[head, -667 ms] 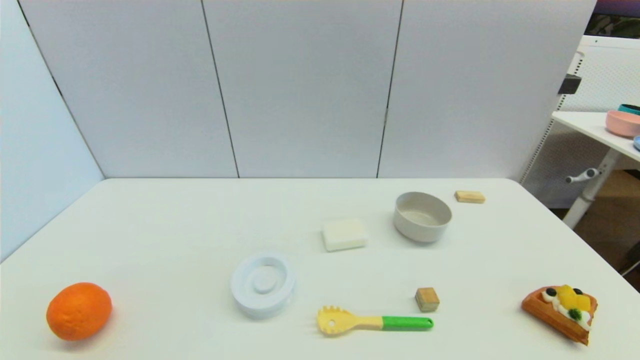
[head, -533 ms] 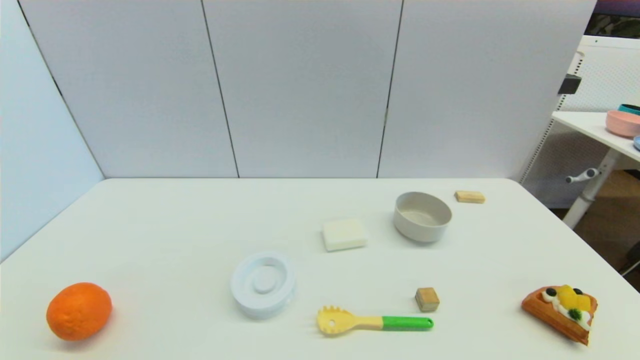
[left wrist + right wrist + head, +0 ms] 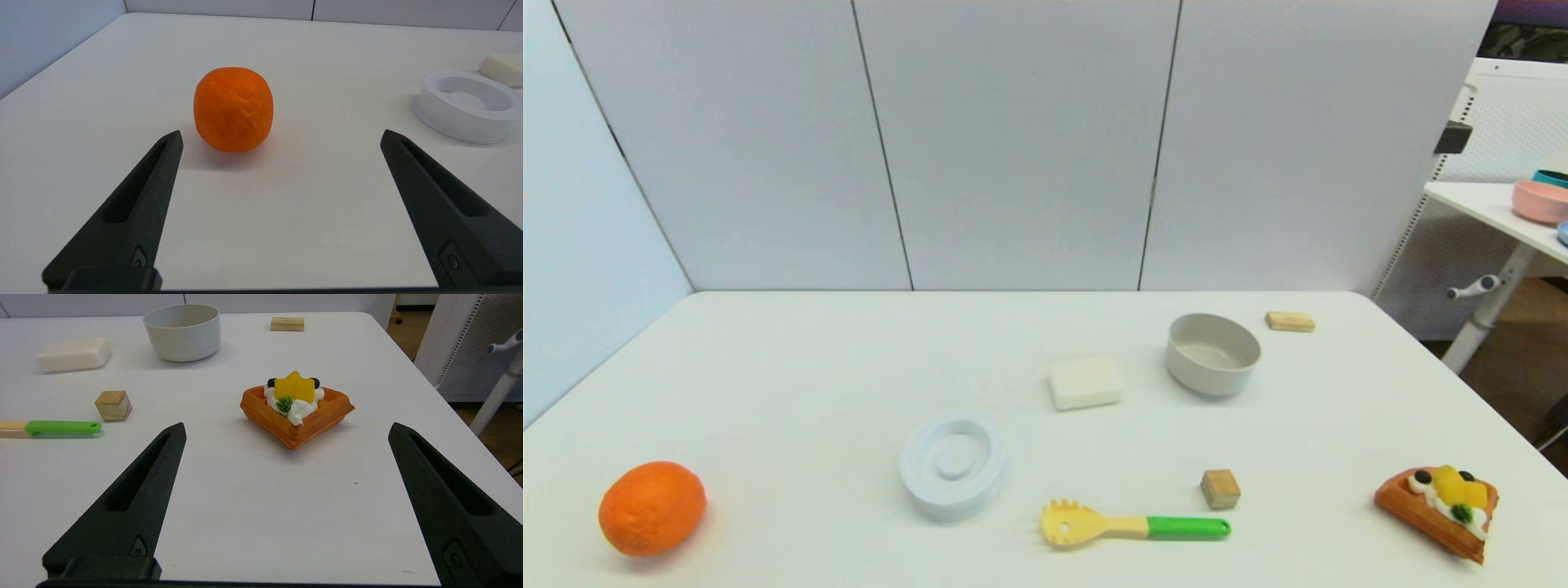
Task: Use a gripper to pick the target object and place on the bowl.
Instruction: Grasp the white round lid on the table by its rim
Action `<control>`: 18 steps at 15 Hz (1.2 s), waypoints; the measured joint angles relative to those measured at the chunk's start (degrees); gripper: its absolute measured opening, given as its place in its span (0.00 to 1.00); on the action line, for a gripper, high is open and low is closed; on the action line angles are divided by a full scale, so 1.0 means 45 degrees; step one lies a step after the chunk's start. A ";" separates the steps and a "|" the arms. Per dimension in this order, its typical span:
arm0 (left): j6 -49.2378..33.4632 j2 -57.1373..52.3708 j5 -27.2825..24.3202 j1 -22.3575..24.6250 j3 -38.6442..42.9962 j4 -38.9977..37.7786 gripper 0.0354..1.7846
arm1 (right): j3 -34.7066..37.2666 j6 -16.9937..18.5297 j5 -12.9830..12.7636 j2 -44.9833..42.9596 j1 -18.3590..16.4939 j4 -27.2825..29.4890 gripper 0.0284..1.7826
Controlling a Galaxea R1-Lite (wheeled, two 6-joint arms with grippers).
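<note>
With both end effectors, left and right, wide open and empty near the desk's front, we risk grabbing the orange beside the ringed container, well apart from the bowl.

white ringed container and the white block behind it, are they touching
Apart. The head view shows bare table between the white ringed container and the white block. Both grippers, left and right, are open, away from them.

White ringed container upright, near table front; beige-grey bowl upright, well apart, right of centre toward the back
</note>
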 joint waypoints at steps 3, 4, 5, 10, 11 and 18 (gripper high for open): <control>0.0100 0.0011 0.0011 0.0000 -0.0016 0.0000 0.96 | 0.0000 0.0000 0.0000 0.0000 0.0000 0.0000 0.96; 0.0119 0.0089 -0.0008 0.0000 -0.0084 0.0005 0.96 | 0.0000 0.0000 0.0000 0.0000 0.0000 0.0000 0.96; 0.0179 0.0298 -0.0062 0.0000 -0.0604 0.0019 0.96 | 0.0000 0.0000 0.0000 0.0000 -0.0005 0.0000 0.96; 0.1238 0.3392 -0.0851 -0.0599 -0.4055 0.0209 0.96 | 0.0000 0.0005 0.0003 0.0000 0.0000 0.0000 0.96; 0.1560 0.4359 -0.1008 -0.0889 -0.4771 0.0265 0.96 | 0.0000 0.0000 0.0000 0.0000 0.0000 0.0005 0.96; 0.4790 1.1654 -0.1997 -0.4353 -0.9769 0.1899 0.96 | 0.0000 -0.0003 0.0000 0.0000 0.0000 0.0000 0.96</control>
